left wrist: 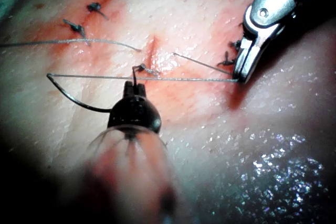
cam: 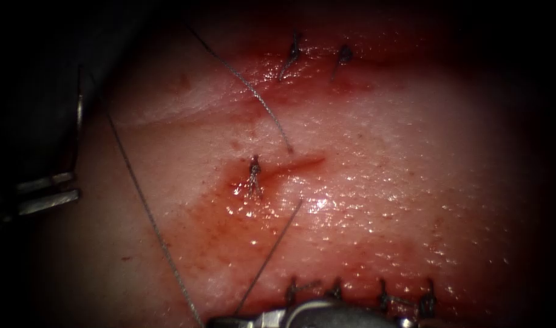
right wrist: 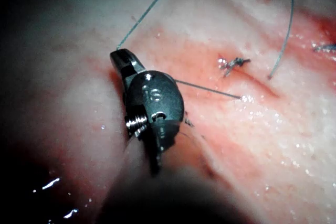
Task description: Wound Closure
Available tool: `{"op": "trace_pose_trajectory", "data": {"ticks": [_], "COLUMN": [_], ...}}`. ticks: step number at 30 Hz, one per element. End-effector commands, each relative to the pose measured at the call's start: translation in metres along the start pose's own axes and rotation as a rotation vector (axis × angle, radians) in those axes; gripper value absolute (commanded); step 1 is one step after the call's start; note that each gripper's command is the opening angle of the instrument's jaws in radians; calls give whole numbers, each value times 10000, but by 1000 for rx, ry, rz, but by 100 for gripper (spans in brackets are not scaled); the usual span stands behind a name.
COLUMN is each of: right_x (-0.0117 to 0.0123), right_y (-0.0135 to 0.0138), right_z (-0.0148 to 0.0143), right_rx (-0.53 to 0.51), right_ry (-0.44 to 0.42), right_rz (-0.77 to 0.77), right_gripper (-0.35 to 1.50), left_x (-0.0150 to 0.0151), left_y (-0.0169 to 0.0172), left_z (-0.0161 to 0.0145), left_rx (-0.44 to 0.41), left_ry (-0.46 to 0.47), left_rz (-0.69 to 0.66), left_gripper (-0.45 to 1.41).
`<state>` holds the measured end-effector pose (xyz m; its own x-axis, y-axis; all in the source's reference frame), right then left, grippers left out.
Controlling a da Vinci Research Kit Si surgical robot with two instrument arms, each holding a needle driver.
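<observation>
At the near edge of the endoscope view the right tool (cam: 229, 320) lies low on the tissue (cam: 381, 182), its jaws closed on the thread (cam: 147, 209), which runs taut from it toward the left tool. Beyond it, the short cut (cam: 296, 164) in the middle carries one knotted stitch (cam: 254, 173) at its left end, with the thread running through the skin across the cut near it. Farthest left, clear of the tissue, the left tool (cam: 65, 185) grips the curved needle (cam: 79, 121) away from its tail, the needle free in the air.

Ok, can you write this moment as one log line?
left tool: holds needle away from its thread end, out of tissue, left of cut | right tool: holds thread | knot at cut
</observation>
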<state>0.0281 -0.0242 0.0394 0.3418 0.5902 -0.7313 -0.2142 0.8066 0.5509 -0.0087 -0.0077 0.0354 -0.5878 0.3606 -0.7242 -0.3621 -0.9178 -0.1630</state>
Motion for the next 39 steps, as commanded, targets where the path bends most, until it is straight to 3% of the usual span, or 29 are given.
{"op": "trace_pose_trajectory", "data": {"ticks": [1,2,3,4,5,7,10,13,17,25,30,31,33,34,35,36,39], "right_x": [1,3,4,2,2,1,3,3,-8,-46,-68,-71,-76,-77,-78,-78,-75], "right_y": [-5,-2,8,19,25,40,60,86,106,148,166,167,164,163,161,158,151], "right_z": [11,12,11,8,7,0,-13,-42,-51,-34,-8,-5,-2,-2,-2,-2,-8], "right_rx": [-1,-6,-13,-24,-30,-46,-79,-127,-157,-237,-273,-273,-273,-273,-270,-265,-267], "right_ry": [19,39,73,89,101,139,191,195,156,82,48,42,35,32,27,20,10], "right_rz": [-1,-42,-72,-117,-129,-144,-166,-216,-225,-232,-232,-235,-236,-237,-234,-229,-198], "right_gripper": [-35,-35,21,89,111,133,141,140,133,126,118,111,79,42,-25,-35,-35], "left_x": [-1,-1,-2,-4,-5,-8,-15,-27,-35,-35,-33,-33,-33,-33,-33,-33,-33], "left_y": [1,1,0,-1,-3,-8,-16,-29,-36,-35,-33,-33,-32,-32,-32,-32,-32], "left_z": [8,8,8,8,8,8,9,12,14,14,15,15,15,15,15,15,15], "left_rx": [1,3,10,19,25,46,71,112,135,139,142,142,143,143,143,143,145], "left_ry": [-1,-3,-10,-20,-26,-48,-75,-118,-143,-147,-148,-149,-149,-149,-149,-149,-151], "left_rz": [-1,-1,-1,-1,-2,-8,-1,7,14,14,13,13,13,13,12,12,12], "left_gripper": [-45,-45,-45,-45,-45,-45,-45,-45,-45,-45,-45,-45,-45,-45,-45,-45,-45]}}
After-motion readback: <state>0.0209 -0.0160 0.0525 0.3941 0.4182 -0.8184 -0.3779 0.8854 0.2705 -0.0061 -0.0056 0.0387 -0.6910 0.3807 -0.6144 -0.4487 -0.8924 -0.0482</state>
